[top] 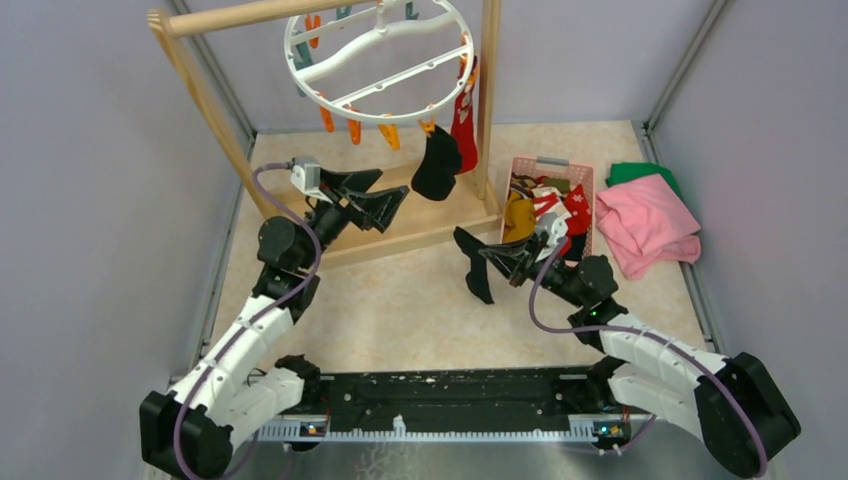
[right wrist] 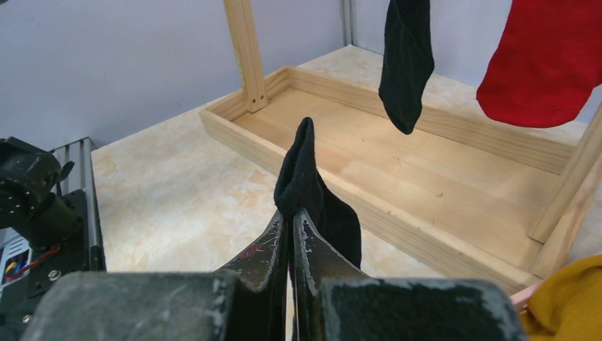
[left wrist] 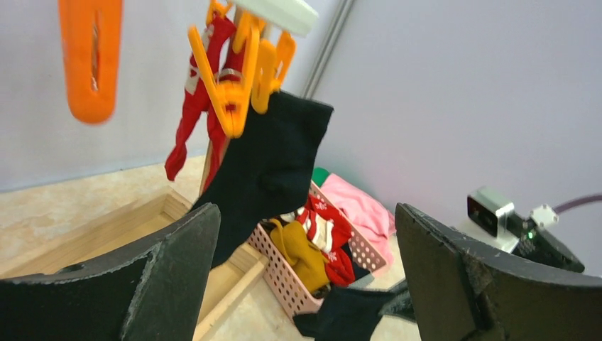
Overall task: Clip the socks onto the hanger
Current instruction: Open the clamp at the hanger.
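The white ring hanger [top: 378, 48] hangs from the wooden rack, with a black sock [top: 437, 165] and a red sock [top: 463, 120] clipped at its right side. My left gripper [top: 395, 182] is open just left of the hanging black sock [left wrist: 273, 163] and below an orange clip [left wrist: 228, 99]; nothing sits between its fingers [left wrist: 177, 256]. My right gripper [top: 487, 262] is shut on a second black sock [right wrist: 305, 177], held above the table in front of the rack base. More socks, yellow [left wrist: 305, 252] and red-white, lie in the pink basket [left wrist: 284, 277].
The wooden rack's base tray [right wrist: 426, 177] lies beneath the hanger, and its right post [top: 489, 100] stands just right of the hanger. The pink basket [top: 580, 170] sits at the right, with a pink cloth [top: 645, 225] and a green cloth [top: 640, 172] beyond it.
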You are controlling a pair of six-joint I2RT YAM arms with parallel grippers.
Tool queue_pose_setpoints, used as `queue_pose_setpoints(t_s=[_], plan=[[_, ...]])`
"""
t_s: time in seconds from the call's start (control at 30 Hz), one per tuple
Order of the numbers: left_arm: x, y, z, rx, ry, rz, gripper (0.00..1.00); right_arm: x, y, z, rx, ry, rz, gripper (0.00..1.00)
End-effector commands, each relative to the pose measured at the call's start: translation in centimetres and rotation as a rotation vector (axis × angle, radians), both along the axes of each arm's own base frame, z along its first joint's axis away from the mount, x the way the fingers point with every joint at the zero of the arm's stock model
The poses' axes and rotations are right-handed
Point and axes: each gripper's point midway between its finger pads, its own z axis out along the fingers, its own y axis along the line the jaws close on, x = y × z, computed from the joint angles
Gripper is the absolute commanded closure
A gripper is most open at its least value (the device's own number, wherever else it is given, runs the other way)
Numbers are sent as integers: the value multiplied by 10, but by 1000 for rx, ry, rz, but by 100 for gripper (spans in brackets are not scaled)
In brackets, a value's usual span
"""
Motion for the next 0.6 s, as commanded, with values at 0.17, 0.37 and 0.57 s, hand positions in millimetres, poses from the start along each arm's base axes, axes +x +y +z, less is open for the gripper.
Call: queue_pose_setpoints(t_s=[0.17, 0.37, 0.57], plan=[[28, 11, 33, -60, 69, 112, 12, -2, 4, 22, 38, -50, 43, 100], [38, 18, 47, -101, 55, 166, 16, -2, 5, 21, 37, -49, 43, 100], [54, 19, 51, -97, 70, 206, 23, -2, 4, 21, 37, -48, 41, 100]])
